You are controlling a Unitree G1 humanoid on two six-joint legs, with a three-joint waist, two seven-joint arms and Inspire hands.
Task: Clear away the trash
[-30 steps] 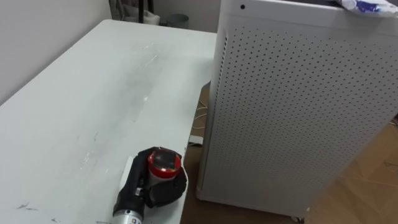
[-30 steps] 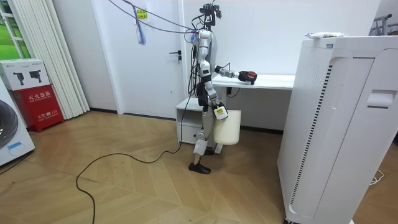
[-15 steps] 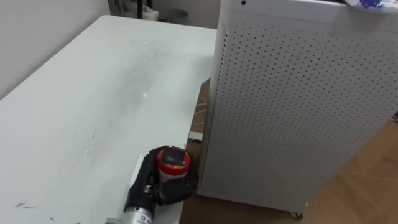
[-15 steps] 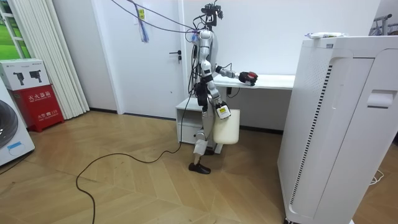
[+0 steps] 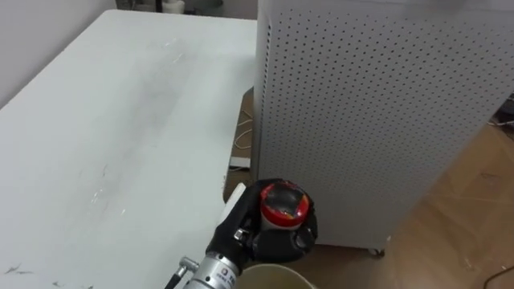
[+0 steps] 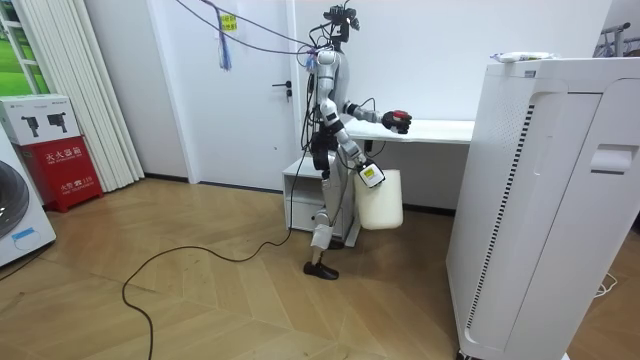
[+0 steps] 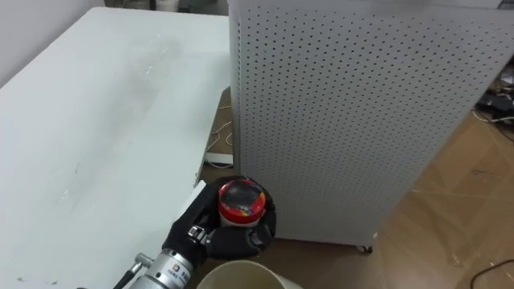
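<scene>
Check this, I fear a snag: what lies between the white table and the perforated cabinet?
In the left eye view, brown floor with white cables; at the gap's near end hangs the left hand, closed on a red-topped item.

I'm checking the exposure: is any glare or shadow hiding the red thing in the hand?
Left eye view: even light, no strong glare; the red thing in the left hand is not hidden. Right eye view: the same. Room view: bright, evenly lit.

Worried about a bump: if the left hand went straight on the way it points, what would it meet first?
Probably the tall white perforated metal cabinet. The left hand, curled round a red-topped round object, points toward the cabinet's lower side. How far off it is, the views don't settle.
</scene>
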